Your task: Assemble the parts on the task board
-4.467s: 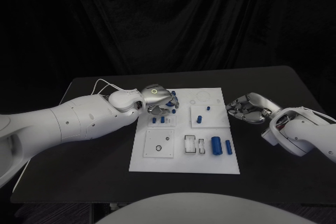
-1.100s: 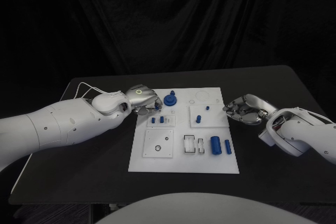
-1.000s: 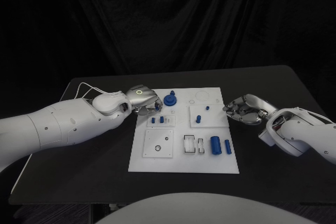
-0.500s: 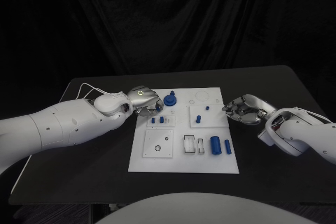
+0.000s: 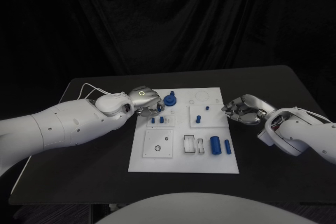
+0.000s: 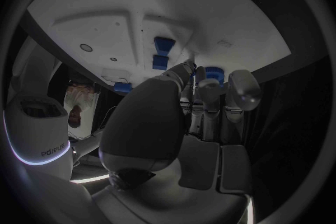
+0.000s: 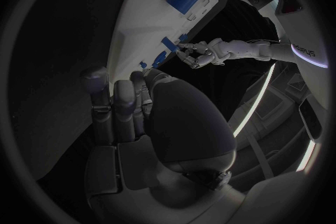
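We see bare worktop [image 5: 280, 83] beside the white board [image 5: 183, 165]. Our left hand [image 5: 147, 101] blocks its far left corner, and a round blue part sits by it.

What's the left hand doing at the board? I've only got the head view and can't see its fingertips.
Observer: In the left wrist view, the left hand points its fingers at the board edge, tips beside a round blue part. I can't tell if they touch it.
Operator: Right hand holding anything?
Observer: No. In the right wrist view, the right hand has its fingers apart and bare, over the black table beside the board.
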